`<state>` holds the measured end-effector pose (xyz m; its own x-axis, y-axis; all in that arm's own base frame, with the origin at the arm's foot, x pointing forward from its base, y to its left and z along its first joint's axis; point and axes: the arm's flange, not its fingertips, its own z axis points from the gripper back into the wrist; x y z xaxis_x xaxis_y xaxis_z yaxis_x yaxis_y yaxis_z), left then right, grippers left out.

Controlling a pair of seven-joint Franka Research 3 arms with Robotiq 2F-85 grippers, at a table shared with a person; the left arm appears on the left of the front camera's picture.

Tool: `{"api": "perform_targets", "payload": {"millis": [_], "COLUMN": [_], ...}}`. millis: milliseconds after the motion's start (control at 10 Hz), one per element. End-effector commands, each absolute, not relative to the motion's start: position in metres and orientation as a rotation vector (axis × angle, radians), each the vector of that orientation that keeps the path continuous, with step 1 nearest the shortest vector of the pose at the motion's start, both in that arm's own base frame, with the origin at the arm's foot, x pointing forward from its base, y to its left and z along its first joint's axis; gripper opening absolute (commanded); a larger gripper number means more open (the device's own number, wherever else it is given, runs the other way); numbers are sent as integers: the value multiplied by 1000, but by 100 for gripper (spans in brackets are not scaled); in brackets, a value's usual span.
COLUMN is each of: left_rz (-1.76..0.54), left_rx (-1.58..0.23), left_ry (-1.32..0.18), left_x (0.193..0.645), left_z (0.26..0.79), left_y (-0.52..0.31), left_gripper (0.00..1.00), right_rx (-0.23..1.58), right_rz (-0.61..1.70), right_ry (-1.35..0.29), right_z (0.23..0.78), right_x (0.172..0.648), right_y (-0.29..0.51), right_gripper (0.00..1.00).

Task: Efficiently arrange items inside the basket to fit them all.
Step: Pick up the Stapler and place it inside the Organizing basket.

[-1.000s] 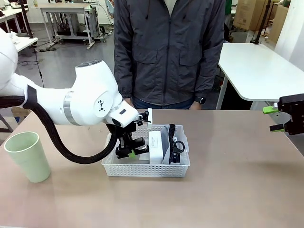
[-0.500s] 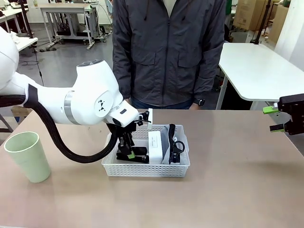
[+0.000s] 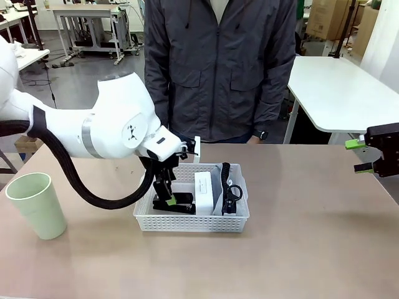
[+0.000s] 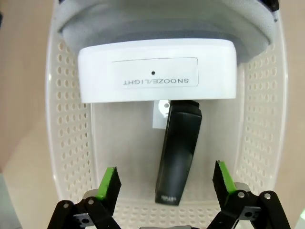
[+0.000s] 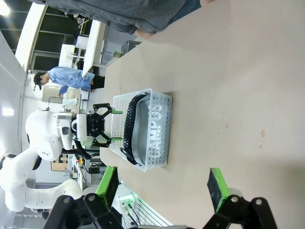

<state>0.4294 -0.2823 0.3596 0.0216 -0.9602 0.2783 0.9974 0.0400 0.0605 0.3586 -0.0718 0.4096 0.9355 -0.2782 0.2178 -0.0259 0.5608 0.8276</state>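
Left gripper [image 4: 167, 177] hangs inside the basket [image 3: 187, 223]; fingers spread wide, grasping nothing, one each side of the stapler [image 4: 178, 152] without touching it; stapler lies flat on the basket floor, beside the white box [image 4: 157, 71]; pouch [image 3: 219, 182] stands on edge beyond the box; cup [image 3: 37, 205] upright on the table [image 3: 299, 249], well left of the basket; right gripper [image 3: 356, 156] at the far right, fingers wide apart, empty.

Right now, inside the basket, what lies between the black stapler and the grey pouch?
The small white box stands on edge between the stapler and the pouch; the front view shows this.
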Motion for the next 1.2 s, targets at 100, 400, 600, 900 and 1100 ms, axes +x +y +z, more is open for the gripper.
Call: {"api": "perform_targets", "payload": {"millis": [100, 400, 600, 900, 1100], "left_rz": [-1393, -1110, -843, -430, -250], "left_rx": [-379, -446, -449, -640, -841], "left_ry": [-302, -448, -589, -560, -534], "left_x": [430, 441, 448, 464, 462], "left_z": [443, 527, 564, 586, 562], "left_y": [-241, -150, -66, 109, 208], "left_gripper": [100, 100, 100, 100, 100], "right_rx": [977, 977, 977, 977, 977], "right_rz": [-146, -146, -146, -146, -146], "right_ry": [-348, -348, -348, -348, -348], "right_z": [410, 410, 410, 410, 410], "right_x": [358, 358, 358, 358, 358], "right_y": [-72, -72, -72, -72, -72], "right_gripper": [100, 100, 100, 100, 100]}}
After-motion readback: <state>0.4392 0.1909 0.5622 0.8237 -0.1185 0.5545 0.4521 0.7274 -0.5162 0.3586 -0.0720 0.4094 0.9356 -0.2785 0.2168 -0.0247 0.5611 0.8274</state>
